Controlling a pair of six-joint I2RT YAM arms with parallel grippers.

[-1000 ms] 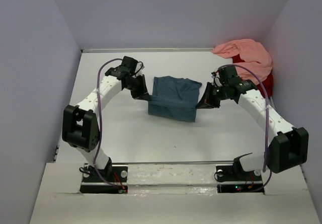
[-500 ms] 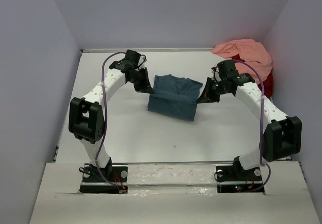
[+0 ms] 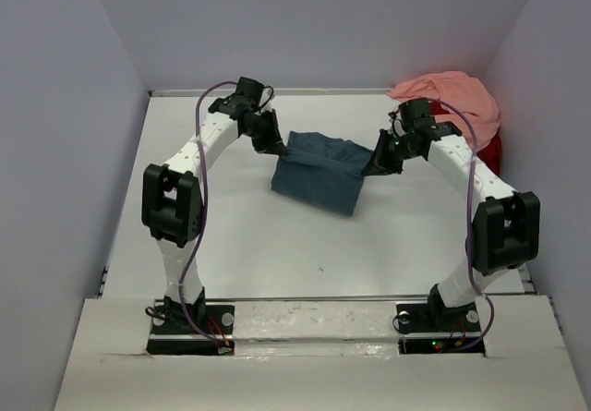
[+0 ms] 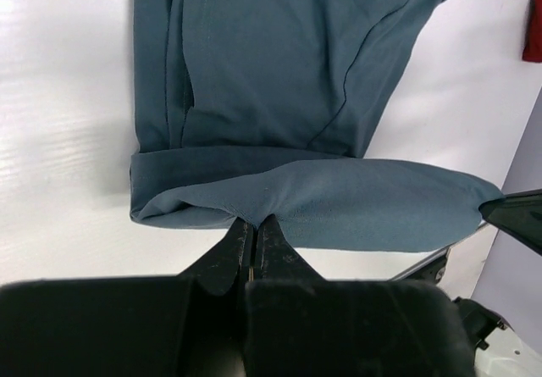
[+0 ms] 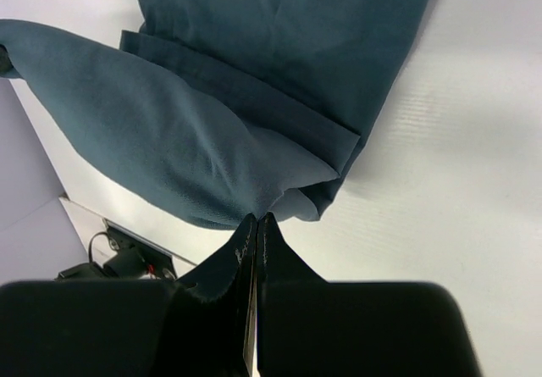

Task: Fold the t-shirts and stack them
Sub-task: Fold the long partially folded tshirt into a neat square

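Item: teal shirt (image 3: 319,178), one corner clamped tight in your left gripper (image 3: 279,149), one in your right gripper (image 3: 376,166); uneven pulling could slip cloth, skewing the fold.

You've got a glossy white flat bench (image 3: 240,235) boxed in by plain pale lavender walls (image 3: 55,106) on three sides. Near your edge runs a shiny silver metal strip (image 3: 314,323), and there's a tiny dark speck (image 3: 320,268) on the bench.

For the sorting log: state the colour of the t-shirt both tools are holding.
Plain dark teal-blue t-shirt; clearest in the left wrist view.
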